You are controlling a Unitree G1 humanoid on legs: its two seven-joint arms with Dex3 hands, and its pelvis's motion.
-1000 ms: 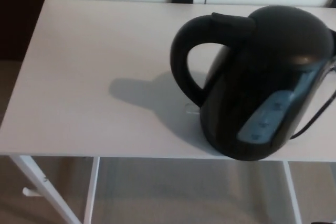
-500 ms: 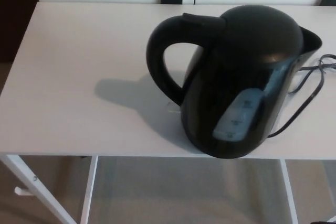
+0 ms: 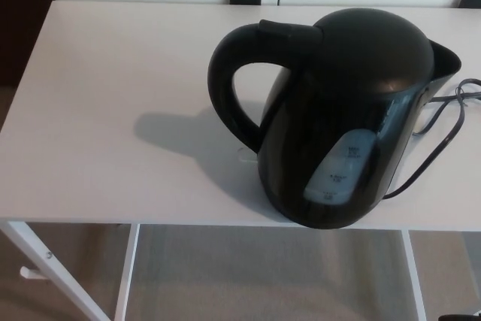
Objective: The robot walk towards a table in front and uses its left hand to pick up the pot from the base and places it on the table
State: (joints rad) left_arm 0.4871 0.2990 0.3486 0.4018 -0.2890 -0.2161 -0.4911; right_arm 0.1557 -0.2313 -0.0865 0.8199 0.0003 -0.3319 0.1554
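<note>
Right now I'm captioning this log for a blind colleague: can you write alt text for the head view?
A black electric pot stands near the front edge of a white table, its handle to the left and spout to the right, a black cord trailing off on the right. Neither robot hand is in view.

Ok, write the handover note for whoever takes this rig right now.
Hands: left hand and right hand both out of view.
Things: the black pot stands upright at the front right of the white table, handle towards the robot's left, cord trailing right. The base is hidden under it.
Done: robot stands at the table.
Left: grasp the handle with the left hand, lift, set the pot on bare tabletop.
</note>
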